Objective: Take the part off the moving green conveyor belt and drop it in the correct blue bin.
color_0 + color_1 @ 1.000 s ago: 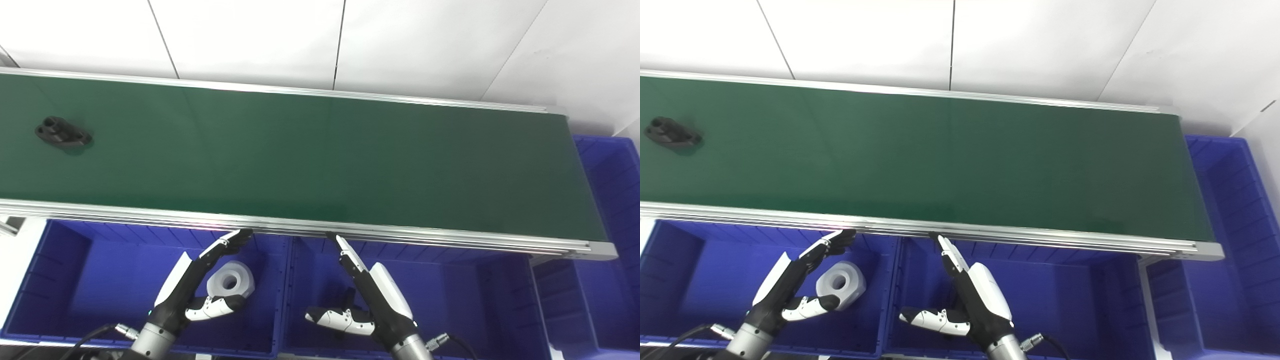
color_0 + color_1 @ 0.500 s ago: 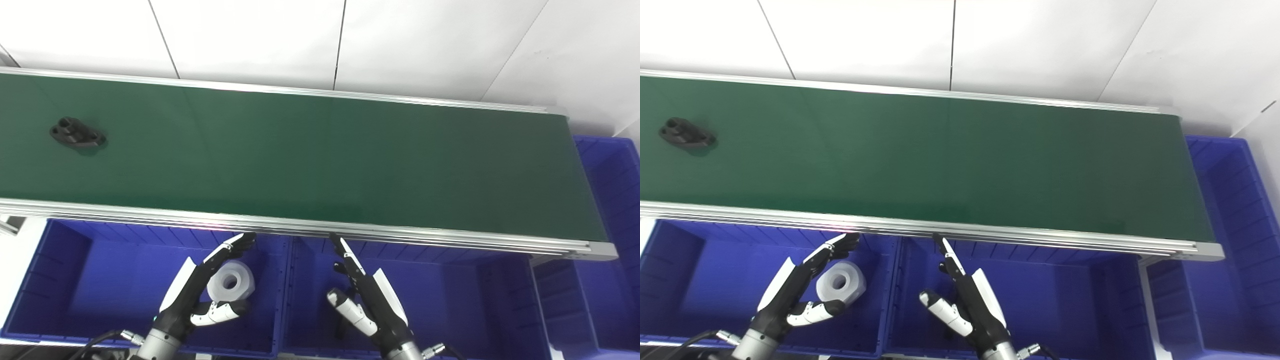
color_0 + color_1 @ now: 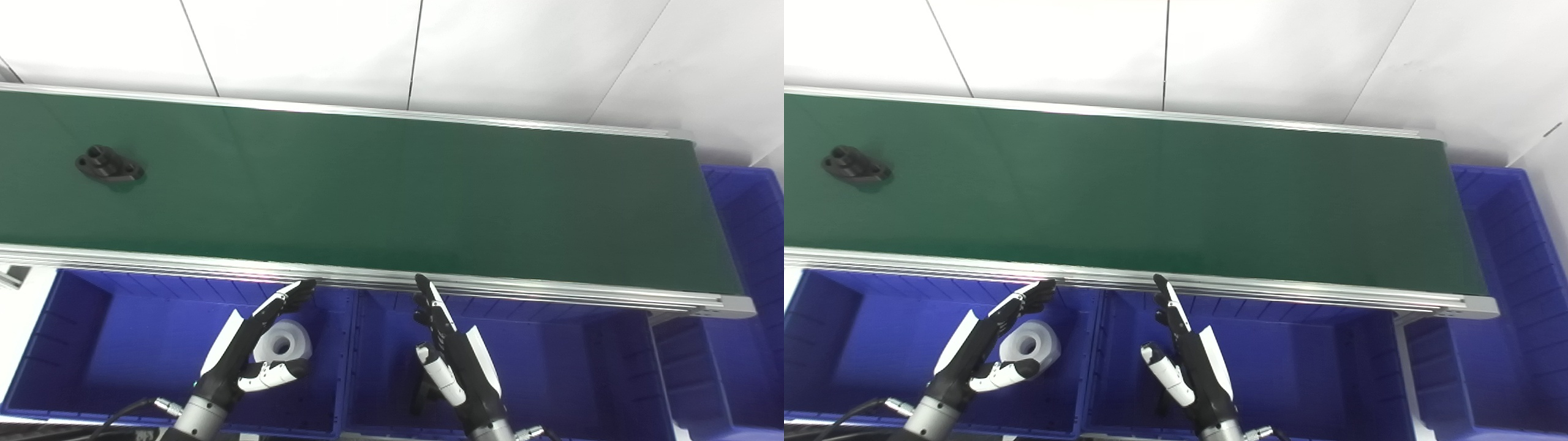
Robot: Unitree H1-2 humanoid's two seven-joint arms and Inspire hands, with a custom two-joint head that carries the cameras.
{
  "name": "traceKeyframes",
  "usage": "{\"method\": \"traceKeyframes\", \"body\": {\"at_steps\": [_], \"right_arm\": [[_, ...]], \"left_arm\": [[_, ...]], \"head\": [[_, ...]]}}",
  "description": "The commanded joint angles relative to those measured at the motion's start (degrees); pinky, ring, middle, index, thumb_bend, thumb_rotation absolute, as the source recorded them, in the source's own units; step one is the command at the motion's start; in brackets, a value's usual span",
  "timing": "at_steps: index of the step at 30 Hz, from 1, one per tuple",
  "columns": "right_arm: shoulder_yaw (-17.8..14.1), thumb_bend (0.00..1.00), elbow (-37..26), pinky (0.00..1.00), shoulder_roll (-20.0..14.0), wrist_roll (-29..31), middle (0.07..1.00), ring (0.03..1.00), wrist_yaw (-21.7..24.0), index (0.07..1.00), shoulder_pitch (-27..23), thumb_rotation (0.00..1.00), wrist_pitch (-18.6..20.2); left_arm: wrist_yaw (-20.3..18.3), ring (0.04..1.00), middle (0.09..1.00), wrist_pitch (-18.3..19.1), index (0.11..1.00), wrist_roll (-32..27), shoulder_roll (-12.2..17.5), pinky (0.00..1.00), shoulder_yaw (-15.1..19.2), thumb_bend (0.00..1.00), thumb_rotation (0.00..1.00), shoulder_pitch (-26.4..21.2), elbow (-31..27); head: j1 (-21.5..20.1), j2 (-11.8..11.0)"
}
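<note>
Waiting step — nothing picked yet.

Nearest, below the belt's near rail: two hands, both empty, fingers spread apart. Left hand over the left bin, fingertips just short of the rail, thumb crossing in front of a white part lying in that bin. Right hand over the middle bin, fingers pointing up toward the rail; something dark beneath it in the bin, too hidden to name.

Further out, on the belt itself: a black part — flat, with holes — far toward the left end, well apart from both hands, nearer the far rail than the near one.

Beyond the belt's right end: a third bin, contents unseen.

Next move, as a judgement: hold until the black part rides closer, then reach over the near rail with timing matched to the belt, close around its low body, lift clear. Probably the middle bin as target, given the white part in the left one — not certain.
</note>
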Motion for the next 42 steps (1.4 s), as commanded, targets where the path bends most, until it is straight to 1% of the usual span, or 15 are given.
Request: {"method": "traceKeyframes", "body": {"at_steps": [1,6,9,11,14,15,20,23,27,29,30,33,35,37,42], "right_arm": [[0.7,0.82,-0.3,0.93,0.59,0.02,1.0,0.98,0.39,1.0,0.18,1.0,-2.27],[0.61,0.8,-0.37,0.93,0.38,0.54,1.0,0.989,1.02,1.0,-0.11,0.96,-1.27],[0.46,0.79,-0.13,0.92,0.06,1.02,1.0,0.993,1.46,1.0,-0.4,0.94,-1.18],[0.37,0.77,0.24,0.93,-0.07,1.37,1.0,0.997,1.58,1.0,-0.6,0.91,-1.4],[0.39,0.75,0.32,0.93,-0.44,0.73,1.0,0.994,1.68,1.0,-0.78,0.89,-1.28],[0.39,0.75,0.18,0.93,-0.55,0.39,1.0,0.991,1.78,1.0,-0.77,0.89,-0.97],[0.36,0.74,-0.61,0.94,-0.95,0.02,1.0,0.994,2.69,1.0,-0.59,0.87,0.65],[0.26,0.75,-0.84,0.94,-1.12,-0.67,1.0,0.995,2.78,1.0,-0.49,0.86,1.14],[0.12,0.74,-0.55,0.94,-1.39,-0.66,1.0,0.998,2.9,1.0,-0.33,0.85,0.76],[-0.11,0.74,0.04,0.94,-1.68,-0.4,1.0,0.999,2.84,1.0,-0.02,0.84,0.3],[-0.22,0.74,0.39,0.94,-1.86,-0.29,1.0,0.997,2.82,1.0,0.08,0.84,0.05],[-0.44,0.74,1.88,0.93,-2.63,-0.71,1.0,0.991,2.51,1.0,0.01,0.84,-1.44],[-0.61,0.75,2.88,0.92,-2.85,-0.46,1.0,0.991,2.3,1.0,-0.09,0.86,-2.45],[-0.76,0.76,3.79,0.93,-3.0,-0.04,1.0,0.998,2.16,1.0,-0.25,0.86,-3.26],[-1.22,0.78,6.03,0.9,-2.97,-0.71,1.0,0.984,1.0,1.0,-0.78,0.88,-5.59]], "left_arm": [[0.01,0.839,0.86,-1.57,0.858,-0.6,-0.04,0.81,0.66,0.73,0.81,-0.03,-0.5],[-2.95,0.829,0.847,-1.56,0.842,-2.44,-1.47,0.8,3.02,0.78,0.82,0.9,-0.73],[-10.46,0.817,0.838,-1.56,0.832,-7.57,-4.8,0.79,7.88,0.78,0.8,2.33,-0.66],[-18.24,0.813,0.837,-1.56,0.831,-11.7,-8.04,0.79,12.91,0.78,0.78,3.49,-0.16],[-27.4,0.81,0.834,-1.56,0.83,-13.49,-12.46,0.79,20.0,0.77,0.78,4.8,0.54],[-29.81,0.81,0.835,-1.56,0.832,-13.56,-13.7,0.78,22.0,0.78,0.78,5.15,0.7],[-38.19,0.804,0.834,-1.56,0.83,-12.3,-18.64,0.77,29.85,0.79,0.8,6.22,1.29],[-40.05,0.799,0.833,-1.56,0.829,-10.24,-20.23,0.76,32.39,0.79,0.83,6.55,1.19],[-43.91,0.8,0.827,-1.56,0.821,-10.44,-22.1,0.77,35.21,0.77,0.82,6.81,1.52],[-43.01,0.806,0.83,-1.56,0.824,-8.3,-21.95,0.78,34.91,0.77,0.83,7.06,1.62],[-42.28,0.808,0.831,-1.56,0.825,-7.29,-21.81,0.78,34.6,0.77,0.84,7.17,1.61],[-39.2,0.782,0.808,-1.57,0.805,-5.47,-21.81,0.74,33.5,0.75,0.81,7.59,2.31],[-38.29,0.744,0.78,-1.57,0.776,-5.61,-22.33,0.69,33.22,0.75,0.77,7.72,3.13],[-38.09,0.735,0.773,-1.57,0.767,-5.95,-22.46,0.68,32.84,0.76,0.75,7.6,3.91],[-37.6,0.735,0.766,-1.57,0.761,-5.61,-21.4,0.68,31.34,0.79,0.75,6.69,4.89]], "head": [[0.04,0.04],[-0.04,-0.28],[0.15,-0.5],[0.27,-0.63],[0.46,-0.75],[0.49,-0.77],[0.76,-0.89],[1.55,-1.19],[3.25,-2.51],[7.8,-5.94],[9.0,-6.78],[14.76,-10.89],[16.93,-12.52],[18.9,-14.4],[20.7,-16.04]]}}
